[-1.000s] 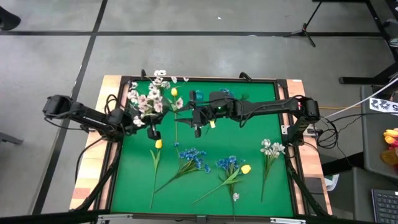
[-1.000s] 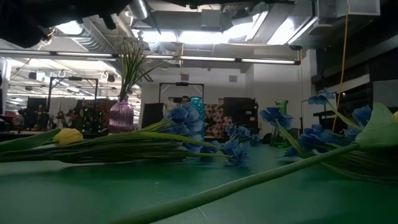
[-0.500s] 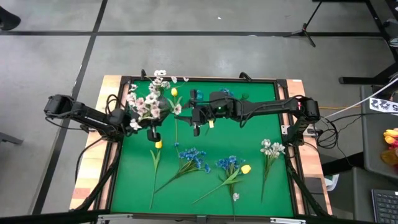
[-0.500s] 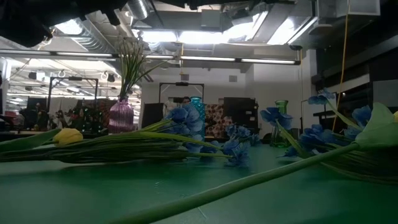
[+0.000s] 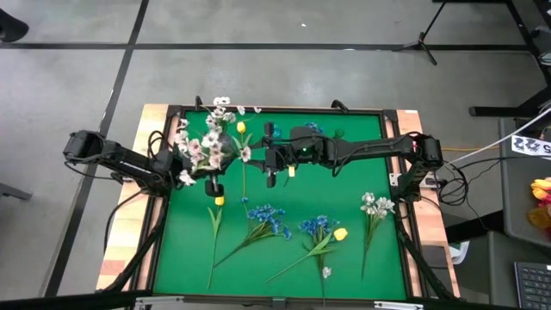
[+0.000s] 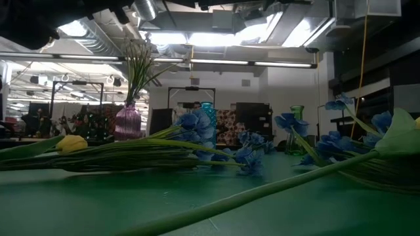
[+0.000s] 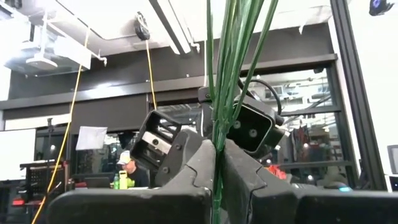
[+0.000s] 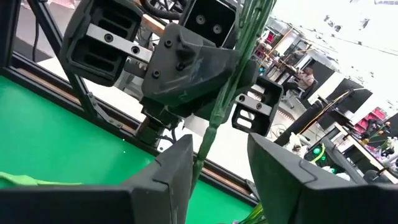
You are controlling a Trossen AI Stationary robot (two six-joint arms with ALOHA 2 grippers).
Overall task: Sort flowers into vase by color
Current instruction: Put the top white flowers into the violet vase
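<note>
I see artificial white-pink sprays [image 5: 205, 145] bunched far left — blue clustered blooms [image 5: 269, 219] and yellow tulip-like buds [image 5: 341, 233] lying flat nearer.

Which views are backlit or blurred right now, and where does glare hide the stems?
Low view: ceiling lights blow out; the near stem is soft. Left wrist view: backlit, left pincer silhouetted, shut on the green stems. Right wrist view: washed-out brightness at one edge; stems between the right pincer's fingers stay readable. High view: evenly lit.
</note>
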